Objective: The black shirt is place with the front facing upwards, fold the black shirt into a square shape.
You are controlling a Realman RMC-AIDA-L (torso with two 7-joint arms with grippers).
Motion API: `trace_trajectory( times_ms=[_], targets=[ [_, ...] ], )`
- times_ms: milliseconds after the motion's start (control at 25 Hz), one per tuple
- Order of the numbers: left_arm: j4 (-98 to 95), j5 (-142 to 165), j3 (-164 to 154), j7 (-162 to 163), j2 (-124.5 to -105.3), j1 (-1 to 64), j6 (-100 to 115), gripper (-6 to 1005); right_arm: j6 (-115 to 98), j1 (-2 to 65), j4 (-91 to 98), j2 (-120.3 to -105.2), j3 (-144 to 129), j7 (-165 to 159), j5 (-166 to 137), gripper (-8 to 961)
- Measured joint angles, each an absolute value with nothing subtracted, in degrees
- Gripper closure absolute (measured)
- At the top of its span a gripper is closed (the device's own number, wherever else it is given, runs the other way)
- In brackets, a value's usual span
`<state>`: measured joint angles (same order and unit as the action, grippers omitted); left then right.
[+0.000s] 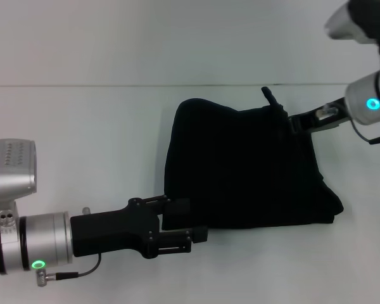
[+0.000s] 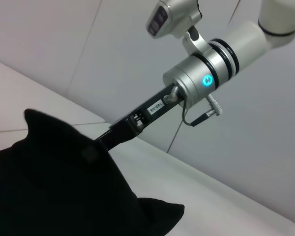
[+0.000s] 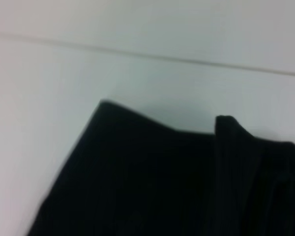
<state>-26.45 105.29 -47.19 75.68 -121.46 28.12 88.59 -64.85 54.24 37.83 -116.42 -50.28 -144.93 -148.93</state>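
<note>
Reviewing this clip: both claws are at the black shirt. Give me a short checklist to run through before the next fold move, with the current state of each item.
1. Shirt on the table: ok. The black shirt lies bunched in a rough block, not yet a neat square.
2. Left claw at the shirt's near left edge: ok, open above the cloth.
3. Left claw's grip on the cloth: none yet, the claw is open.
4. Right claw at the far right corner: ok, a peak of cloth stands up there.
5. Right claw's grip: ok, pinching the cloth.
6. Printed front visible: not ok, only plain black shows.
</note>
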Motion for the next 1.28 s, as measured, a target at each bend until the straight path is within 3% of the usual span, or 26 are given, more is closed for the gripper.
trace_trajectory(
  times_ms=[400, 840, 1080, 1200, 1280],
  targets=[
    [-26.46, 105.29, -47.18, 75.65, -121.46, 28.21, 87.97, 202, -60.66, 44.8, 33.31, -113.73, -42.41, -138.73, -130.85, 886],
    [-26.46, 105.29, -47.32, 75.59, -121.46, 28.47, 87.26, 202, -52.63, 43.07, 28.14, -115.12, -40.21, -134.28, -125.74, 861],
    [-26.42, 104.89, -46.83, 75.72, -121.55, 28.14, 87.27, 201, -54.25, 38.06, 27.32, -115.55, -36.23, -124.44, -112.64, 829],
    [-26.24, 104.76, -46.54, 75.93, -121.55, 28.0, 87.27, 201, -56.73, 33.91, 27.24, -116.18, -32.95, -118.18, -103.9, 609],
    [-25.67, 104.75, -46.0, 75.98, -121.55, 28.03, 87.28, 201, -59.65, 30.96, 26.98, -116.49, -30.92, -112.15, -98.4, 536]
  ],
)
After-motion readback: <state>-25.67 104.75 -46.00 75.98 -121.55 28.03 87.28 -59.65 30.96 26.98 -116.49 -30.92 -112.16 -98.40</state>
